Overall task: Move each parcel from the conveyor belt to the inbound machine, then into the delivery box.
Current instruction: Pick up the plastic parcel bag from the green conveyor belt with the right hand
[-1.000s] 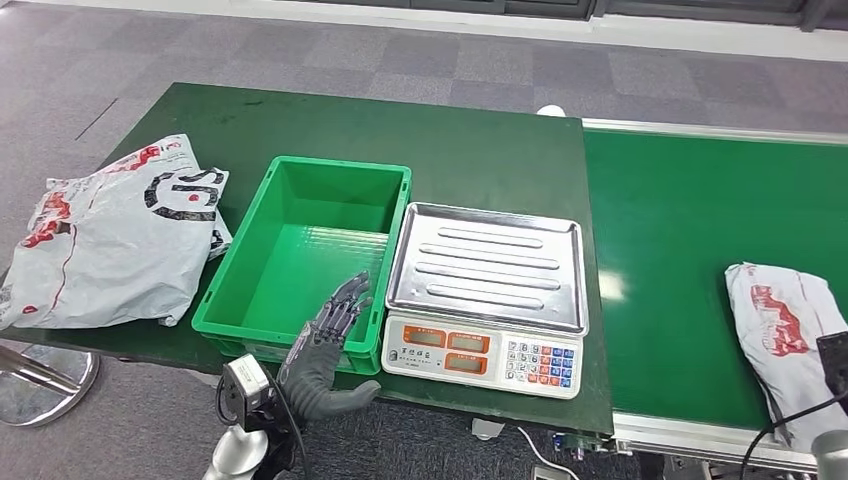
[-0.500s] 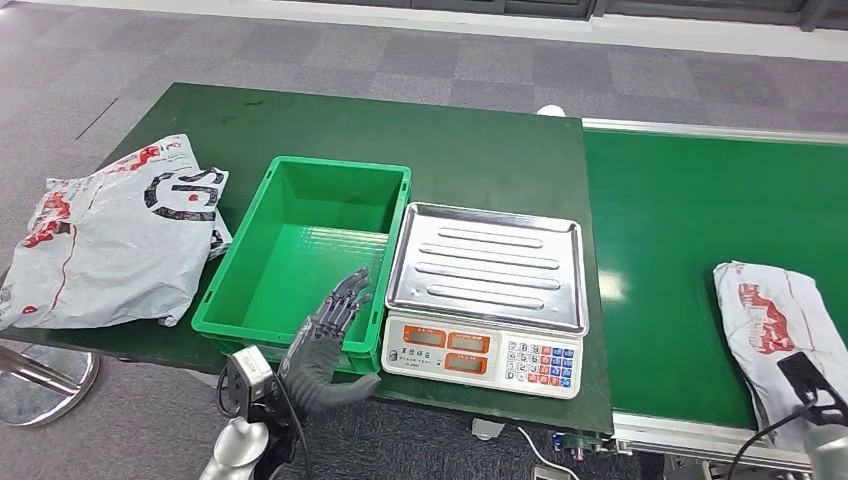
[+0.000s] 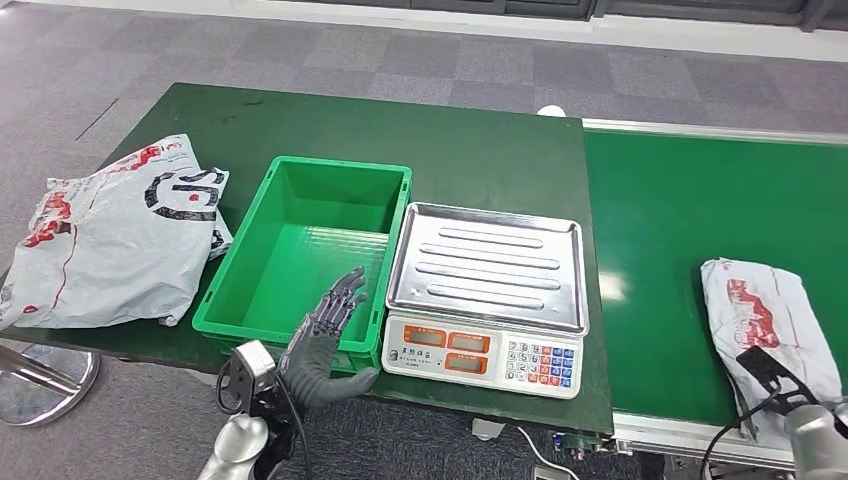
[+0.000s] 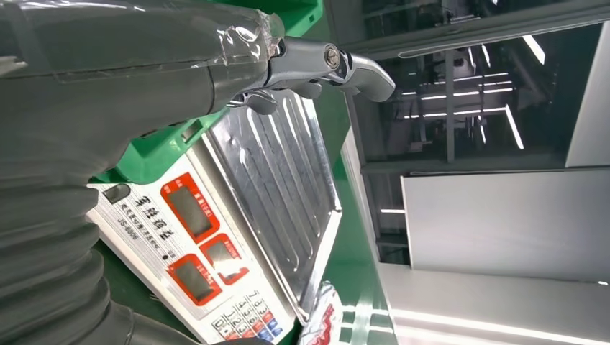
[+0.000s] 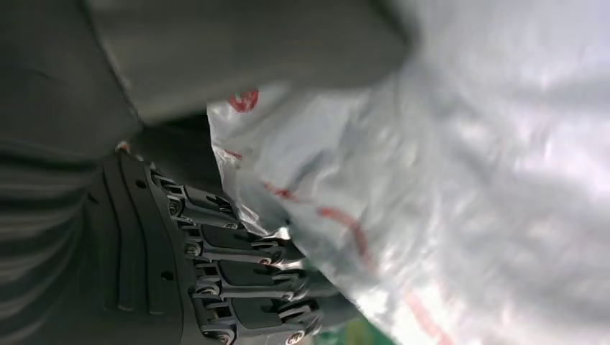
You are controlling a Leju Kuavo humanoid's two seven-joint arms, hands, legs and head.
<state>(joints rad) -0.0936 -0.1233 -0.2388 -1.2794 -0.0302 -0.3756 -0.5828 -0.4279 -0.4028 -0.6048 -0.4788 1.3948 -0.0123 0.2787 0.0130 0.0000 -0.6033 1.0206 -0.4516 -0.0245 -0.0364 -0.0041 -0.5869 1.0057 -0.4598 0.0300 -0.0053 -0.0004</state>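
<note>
At the five o'clock edge of the head view, the right hand (image 3: 800,425) reaches onto the conveyor belt (image 3: 700,220), where a white parcel (image 3: 765,320) with red print lies at four o'clock. At the centre sits the weighing scale (image 3: 485,300), its steel tray bare; just beside it at nine o'clock stands the green delivery box (image 3: 305,255), with nothing inside. The left hand (image 3: 325,335) hovers at seven o'clock over the box's near rim, fingers spread and holding nothing. Further out at nine o'clock, white mailer bags (image 3: 110,235) lie on the green tabletop (image 3: 460,150), outside the box.

In the left wrist view, the left hand's fingers (image 4: 338,65) hang apart above the scale's tray (image 4: 280,187) and its red displays, touching nothing.

In the right wrist view, the right hand's dark fingers (image 5: 237,287) curl beneath the crinkled parcel (image 5: 467,180) while the thumb lies over it, so the hand appears closed on the parcel's edge.

Judging by this, the task is at its first step for this parcel: it is grasped but not yet lifted from the belt. Weighing on the scale and dropping into the box remain to do.
</note>
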